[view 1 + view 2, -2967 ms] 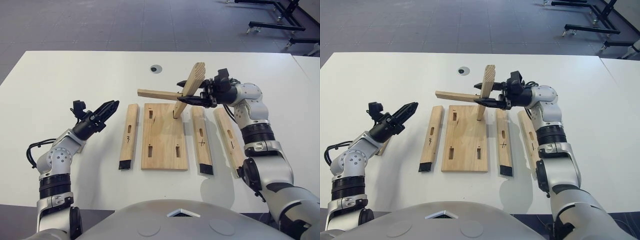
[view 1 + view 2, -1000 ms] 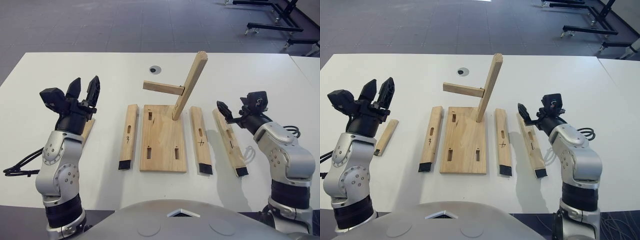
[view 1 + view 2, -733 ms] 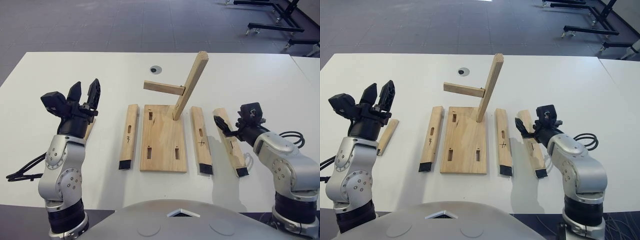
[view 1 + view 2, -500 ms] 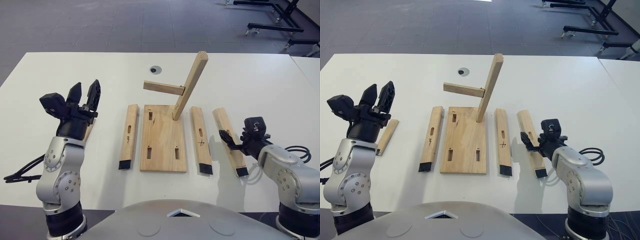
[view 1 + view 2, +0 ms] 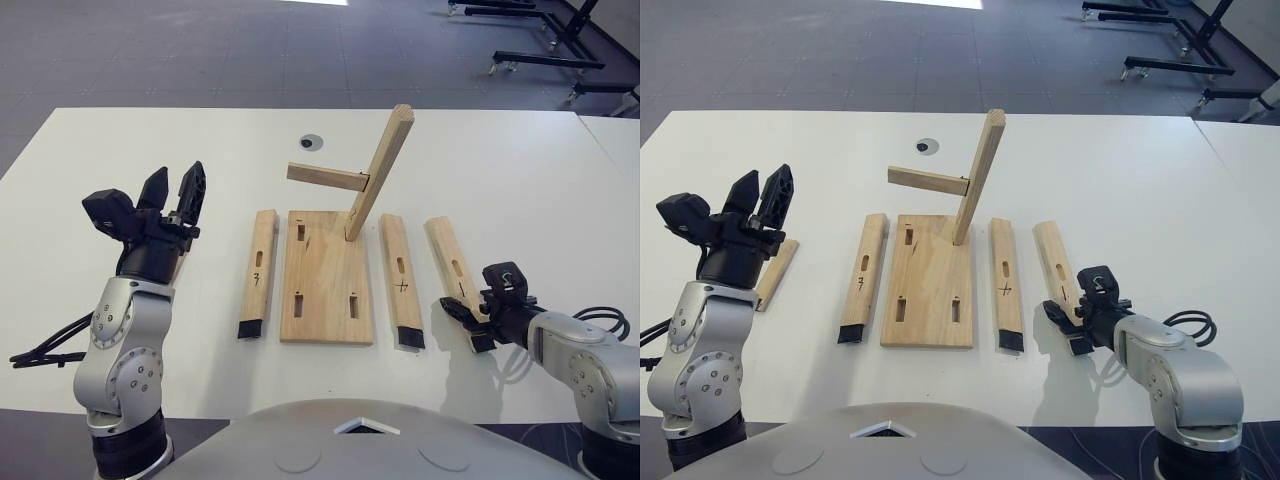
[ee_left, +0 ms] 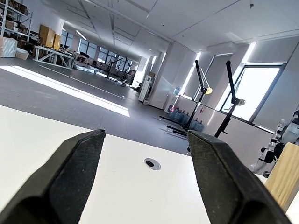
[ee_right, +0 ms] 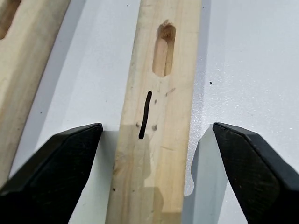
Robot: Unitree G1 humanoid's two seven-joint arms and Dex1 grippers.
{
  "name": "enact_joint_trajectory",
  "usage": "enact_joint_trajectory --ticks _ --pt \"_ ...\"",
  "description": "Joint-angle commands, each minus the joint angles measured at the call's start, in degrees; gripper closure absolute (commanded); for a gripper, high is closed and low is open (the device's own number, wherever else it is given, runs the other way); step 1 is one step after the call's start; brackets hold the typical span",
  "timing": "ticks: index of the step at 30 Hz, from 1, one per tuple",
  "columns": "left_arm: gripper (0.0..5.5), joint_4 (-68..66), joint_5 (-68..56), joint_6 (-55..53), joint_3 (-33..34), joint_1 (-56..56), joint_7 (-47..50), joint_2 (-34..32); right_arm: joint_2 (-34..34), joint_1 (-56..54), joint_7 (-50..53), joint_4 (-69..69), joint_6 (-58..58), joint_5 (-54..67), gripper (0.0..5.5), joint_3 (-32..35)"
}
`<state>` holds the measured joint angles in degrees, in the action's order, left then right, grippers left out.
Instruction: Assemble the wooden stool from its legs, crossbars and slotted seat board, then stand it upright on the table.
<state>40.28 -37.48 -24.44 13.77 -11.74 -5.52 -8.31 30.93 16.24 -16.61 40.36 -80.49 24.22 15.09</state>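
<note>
Three loose legs [image 5: 258, 270] are lying flat on the worktop [image 5: 520, 170] beside the slotted seat board [image 5: 327, 290], seemingly laid out for fitting, while a fourth leg [image 5: 380, 170] is standing tilted in a far slot, carrying a crossbar [image 5: 325, 177]. The right hand [image 7: 152, 161], opened wide, is straddling the outermost right leg [image 5: 452, 268], likely lining up a grasp; the left hand [image 5: 175, 188] is hovering raised, wide and empty. Pen marks [image 7: 145, 114] are numbering the legs: a 3-like figure, a cross, one stroke.

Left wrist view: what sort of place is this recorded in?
Likely a large open lab or workshop hall: tall windows, black frames standing on the grey floor, and a white worktable.
</note>
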Motion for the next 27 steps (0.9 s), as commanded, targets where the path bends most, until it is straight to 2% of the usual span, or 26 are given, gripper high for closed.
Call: enact_joint_trajectory --ticks 1,10,17,22,27 --pt "2.29 0.7 -0.4 -0.8 -0.4 -0.3 0.4 -0.5 -0.6 1.8 -0.2 -2.3 -4.7 0.3 1.96 -1.7" --pt "2.29 -0.4 -0.6 -1.4 -0.6 0.6 0.4 -0.9 -1.9 1.5 0.3 -2.8 -3.6 -0.2 3.44 -2.5" --pt "2.29 -2.5 0.1 -0.6 -0.5 -0.2 -0.2 -0.8 -3.0 0.4 0.8 -2.7 -1.8 -1.0 3.50 -1.7" --pt "2.29 -5.9 2.1 2.0 1.4 3.1 0.2 -1.3 -5.0 -17.8 2.9 -16.9 22.6 -6.7 3.50 -1.6" --pt "2.29 -9.9 -0.5 0.9 3.7 10.2 -2.8 -4.9 -6.7 -38.2 1.8 -35.2 46.0 -6.9 3.50 1.9"
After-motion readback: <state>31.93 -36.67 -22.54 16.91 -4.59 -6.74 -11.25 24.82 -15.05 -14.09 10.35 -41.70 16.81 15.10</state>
